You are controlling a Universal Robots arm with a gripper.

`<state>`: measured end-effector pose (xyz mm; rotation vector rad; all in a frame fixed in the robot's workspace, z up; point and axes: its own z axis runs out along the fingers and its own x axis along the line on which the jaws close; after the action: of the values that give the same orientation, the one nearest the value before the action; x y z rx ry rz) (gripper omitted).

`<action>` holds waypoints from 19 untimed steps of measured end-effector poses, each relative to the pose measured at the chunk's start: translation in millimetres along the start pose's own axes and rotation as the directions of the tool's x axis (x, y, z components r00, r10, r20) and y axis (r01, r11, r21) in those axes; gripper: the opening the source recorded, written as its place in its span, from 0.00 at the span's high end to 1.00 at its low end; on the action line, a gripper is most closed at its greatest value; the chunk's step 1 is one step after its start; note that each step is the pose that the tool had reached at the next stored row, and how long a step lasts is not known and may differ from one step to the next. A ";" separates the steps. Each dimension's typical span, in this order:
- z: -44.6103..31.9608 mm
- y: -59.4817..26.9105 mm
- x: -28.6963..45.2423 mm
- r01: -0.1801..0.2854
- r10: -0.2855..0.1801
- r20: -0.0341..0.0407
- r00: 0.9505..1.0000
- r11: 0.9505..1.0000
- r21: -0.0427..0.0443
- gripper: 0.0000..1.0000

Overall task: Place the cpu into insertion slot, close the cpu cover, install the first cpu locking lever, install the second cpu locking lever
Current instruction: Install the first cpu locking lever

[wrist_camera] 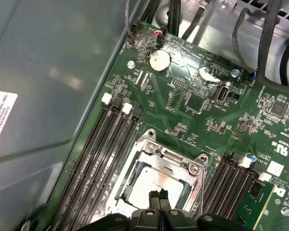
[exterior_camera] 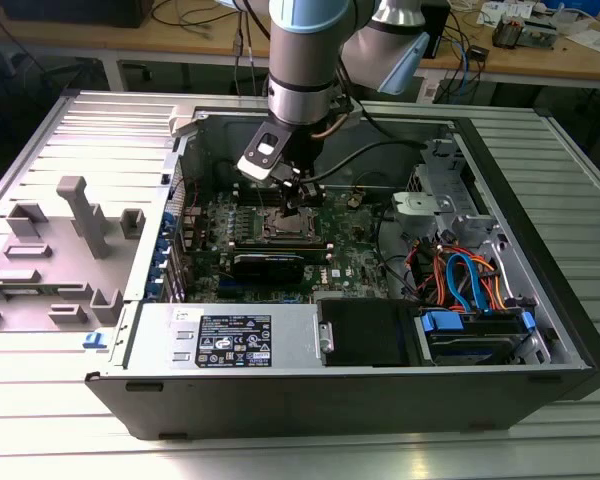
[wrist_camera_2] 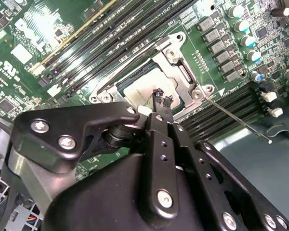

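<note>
The cpu (wrist_camera_2: 144,86) lies flat in its socket on the green motherboard (wrist_camera: 192,120), its silvery-grey top showing in both wrist views (wrist_camera: 149,180). The cpu cover (wrist_camera: 173,158) appears to be lowered around it, so the chip shows through the frame's square window; the cover's silver edge and corner screws are plain in the second wrist view (wrist_camera_2: 176,67). A thin locking lever (wrist_camera_2: 236,118) sticks out from one corner of the socket and slants away over the neighbouring memory slots (wrist_camera_2: 111,43), not tucked in along the frame. The end effector (wrist_camera_2: 162,99) is narrow, its two black fingertips pressed together with nothing between them, and it sits directly over the chip's top near one edge of the window (wrist_camera: 158,195); whether the tips touch the metal I cannot tell. Long black memory slots (wrist_camera: 106,144) run on both sides of the socket, and a round coin cell (wrist_camera: 159,61) sits further off on the board, near the case wall. In the exterior view the arm reaches down into the open computer case (exterior_camera: 330,405) with the end effector (exterior_camera: 298,190) low over the socket, and a long black graphics card (exterior_camera: 268,265) lies just beside the socket on the board. A labelled metal box (exterior_camera: 230,335) sits along the near side of the case, and orange and blue cables (exterior_camera: 465,275) bunch toward the exterior view's right. The case rests on a ribbed metal table (exterior_camera: 100,440), with grey fixture blocks (exterior_camera: 85,215) standing at the exterior view's left, well apart from the socket.
</note>
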<state>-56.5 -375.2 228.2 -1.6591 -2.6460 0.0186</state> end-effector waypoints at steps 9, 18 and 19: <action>-4.3 -0.1 0.0 0.110 -0.110 0.002 0.994 0.994 0.001 0.89; -5.9 -0.1 0.1 0.288 -0.288 0.006 0.958 0.958 0.004 0.89; -7.9 -0.2 0.1 0.296 -0.297 0.006 0.955 0.955 0.004 0.89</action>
<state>-56.5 -375.2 236.1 -1.2444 -2.8670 0.0231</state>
